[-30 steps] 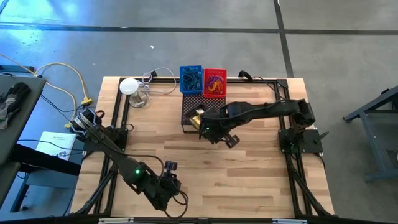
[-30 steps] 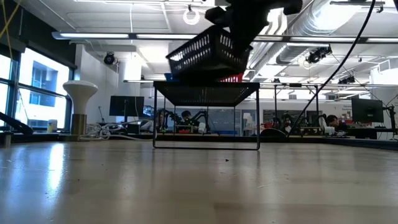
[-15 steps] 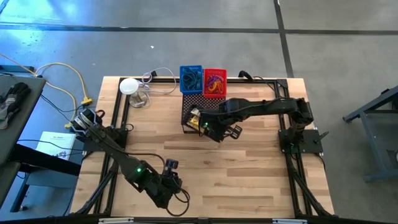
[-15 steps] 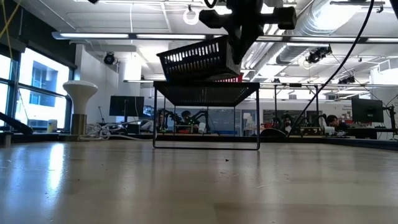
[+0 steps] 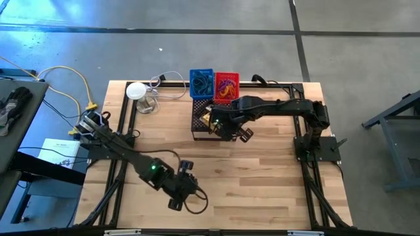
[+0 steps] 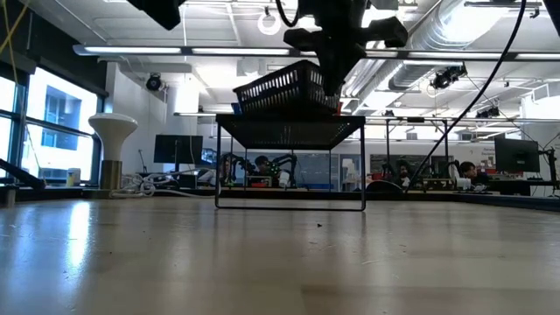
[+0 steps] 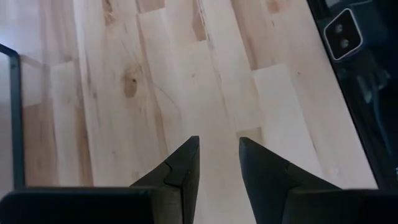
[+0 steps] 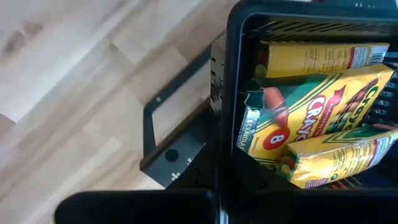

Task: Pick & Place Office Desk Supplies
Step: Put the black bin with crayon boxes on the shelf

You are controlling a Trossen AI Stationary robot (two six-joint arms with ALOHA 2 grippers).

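A black mesh basket (image 6: 284, 87) with yellow crayon packets (image 8: 311, 134) in it hangs from my right gripper (image 6: 333, 77) directly over the black mesh stand (image 6: 290, 131). I cannot tell whether its bottom touches the stand's top. From above, the basket (image 5: 209, 120) sits over the stand at the table's far middle. A blue basket (image 5: 201, 83) and a red basket (image 5: 226, 86), both with rubber-band loops, stand just behind it. My left gripper (image 7: 218, 163) is open, above bare wood near the table's near edge (image 5: 180, 195). My right gripper is shut on the black basket's side wall at the rim (image 8: 222, 134), coming from above and from the table's right. The basket is carried nearly level, slightly tipped, with the packets lying inside. The fingers themselves are hidden behind the wall and the gripper's body.
A white round object (image 5: 136, 90) with a thin cable stands at the far left of the table. A black frame rail (image 7: 15, 118) runs along the table's edges. Bare wood lies between the two arms.
My right gripper has carried the basket toward the table's far edge a little, keeping it over the stand. The basket was tipped steeply and now hangs nearly level. My left arm has moved slightly toward the table's far edge.
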